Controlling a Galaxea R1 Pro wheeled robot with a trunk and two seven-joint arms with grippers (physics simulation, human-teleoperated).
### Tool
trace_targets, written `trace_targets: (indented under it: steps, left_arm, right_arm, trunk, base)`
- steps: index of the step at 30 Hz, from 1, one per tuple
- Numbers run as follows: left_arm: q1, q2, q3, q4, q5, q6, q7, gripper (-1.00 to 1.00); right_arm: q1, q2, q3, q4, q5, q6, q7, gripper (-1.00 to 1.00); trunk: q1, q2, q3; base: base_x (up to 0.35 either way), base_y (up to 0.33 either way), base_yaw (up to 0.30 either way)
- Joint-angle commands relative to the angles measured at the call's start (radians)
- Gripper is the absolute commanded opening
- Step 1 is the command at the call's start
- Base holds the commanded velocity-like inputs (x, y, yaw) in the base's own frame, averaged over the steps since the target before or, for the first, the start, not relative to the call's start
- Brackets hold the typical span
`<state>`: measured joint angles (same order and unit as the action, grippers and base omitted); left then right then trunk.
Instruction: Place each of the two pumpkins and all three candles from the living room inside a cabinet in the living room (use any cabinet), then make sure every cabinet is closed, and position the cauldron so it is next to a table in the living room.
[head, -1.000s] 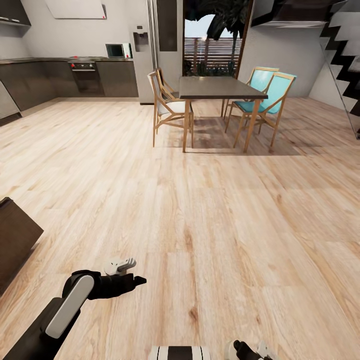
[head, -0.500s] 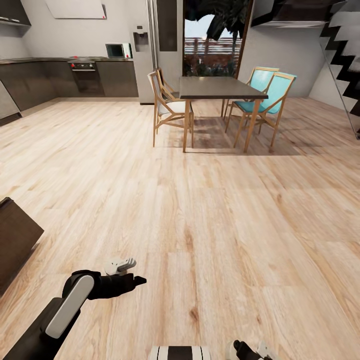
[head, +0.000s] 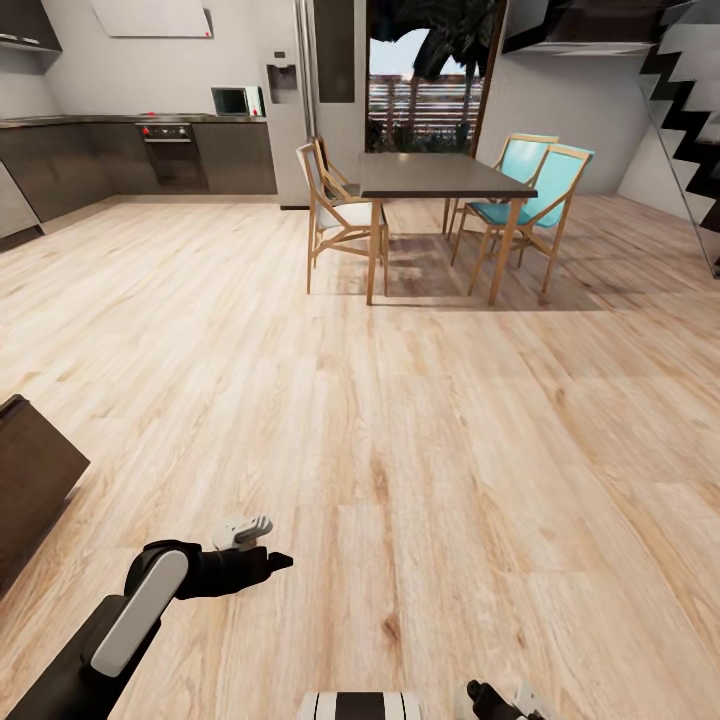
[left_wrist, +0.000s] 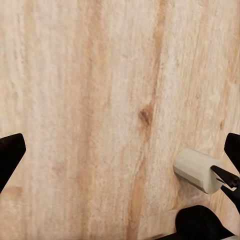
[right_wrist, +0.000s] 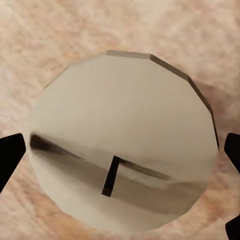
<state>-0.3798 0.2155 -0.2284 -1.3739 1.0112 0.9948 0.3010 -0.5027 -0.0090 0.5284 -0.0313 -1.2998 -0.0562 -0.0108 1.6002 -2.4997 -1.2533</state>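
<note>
1. Hardly anything has changed over the last second. The whole head view has crept a hair sideways, so that's the camera or base nudging and not the furniture. Both arms hold the same low pose over the floor (head: 420, 440).
2. My read is that the robot is settling or only just rolling. No drawer has been reached yet.
3. The left gripper (left_wrist: 120, 150) has its dark fingers spread wide, with only bare planks between them, so it's released and carrying nothing.
4. The right gripper (right_wrist: 120, 152) has a candle (right_wrist: 125, 120) squarely between its fingertips, which stand just off its flanks. I can't tell whether they're actually pinching it.
5. That candle is pale cream and waxy matt. It's a stubby faceted cylinder seen end-on, with a short dark wick near the middle of its flat top, and the floor is blurred behind it.
6. The left wrist view catches a pale cylinder (left_wrist: 196, 170) with dark parts at its end. It may be the same candle seen side-on, but I can't confirm that.
7. A dark-brown flat-topped corner pokes in at the floor's left edge, probably the cabinet (head: 30, 470). It's beside the left arm, and that's where the candle should go.
8. The floor is light, knotty wood planking with long grain.
9. Far across the floor stands a dark-topped table (head: 440, 175) on slim wooden legs, with chairs (head: 530, 190) around it, two of them turquoise.
</note>
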Motion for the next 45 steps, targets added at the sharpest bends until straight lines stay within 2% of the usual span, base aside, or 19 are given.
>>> trace_targets:
  steps: [1,23,26,38,42,45]
  left_arm:
    - [-0.001,0.001,-0.002,0.000,0.010,0.001,0.010,1.00]
    - [-0.001,0.000,-0.001,-0.003,0.010,0.001,0.010,1.00]
    - [-0.001,-0.001,-0.001,-0.003,0.010,0.001,0.010,1.00]
    - [-0.001,0.001,0.000,-0.004,0.010,0.001,0.009,1.00]
    - [-0.001,0.001,0.000,-0.004,0.010,0.001,0.009,1.00]
    - [-0.001,0.001,0.000,-0.004,0.010,0.001,0.009,1.00]
  right_arm:
    - [0.000,0.000,0.008,-0.001,-0.010,-0.002,-0.001,1.00]
    - [0.000,0.000,0.008,-0.001,-0.010,-0.002,-0.001,1.00]
    - [0.000,0.000,0.008,-0.001,-0.010,-0.002,-0.001,1.00]
    - [0.000,0.000,0.008,-0.001,-0.010,-0.003,0.000,1.00]
    - [0.000,0.000,0.008,-0.001,-0.010,-0.003,0.000,1.00]
    - [0.000,0.000,0.008,-0.002,-0.010,-0.004,0.000,1.00]
  trunk:
    - [0.000,0.000,-0.001]
    - [0.000,0.000,-0.001]
    - [0.001,-0.001,-0.012]
    - [0.001,-0.001,-0.012]
    - [0.003,-0.002,-0.028]
    - [0.003,-0.002,-0.028]
  base:
    - [0.000,0.003,0.000]
    - [0.000,0.000,0.000]
    - [0.000,0.000,0.000]
    - [0.000,0.000,0.000]
    - [0.000,0.000,0.000]
    - [0.000,0.000,0.000]
